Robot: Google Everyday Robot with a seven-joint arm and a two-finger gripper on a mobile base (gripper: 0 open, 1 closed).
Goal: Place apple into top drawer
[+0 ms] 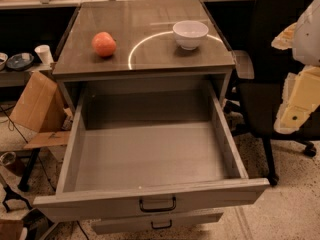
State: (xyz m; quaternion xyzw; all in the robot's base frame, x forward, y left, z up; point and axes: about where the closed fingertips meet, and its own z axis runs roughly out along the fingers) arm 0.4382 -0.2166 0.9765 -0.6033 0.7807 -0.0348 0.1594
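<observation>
Now the small round red-orange apple (104, 44) lies well apart, leftward of the white-and-yellow gripper (300, 98) at far right; its state, cannot tell.

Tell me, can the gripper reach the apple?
Probably yes. The apple sits uncovered on the cabinet top, apart from the white bowl. The gripper hangs at the far right, and nothing stands over the apple.

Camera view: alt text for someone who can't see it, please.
The top drawer of a grey cabinet is open with nothing inside; the apple sits on the cabinet top at left, a white bowl at right. The robot's hand hangs at the frame's right edge, away from both.
</observation>
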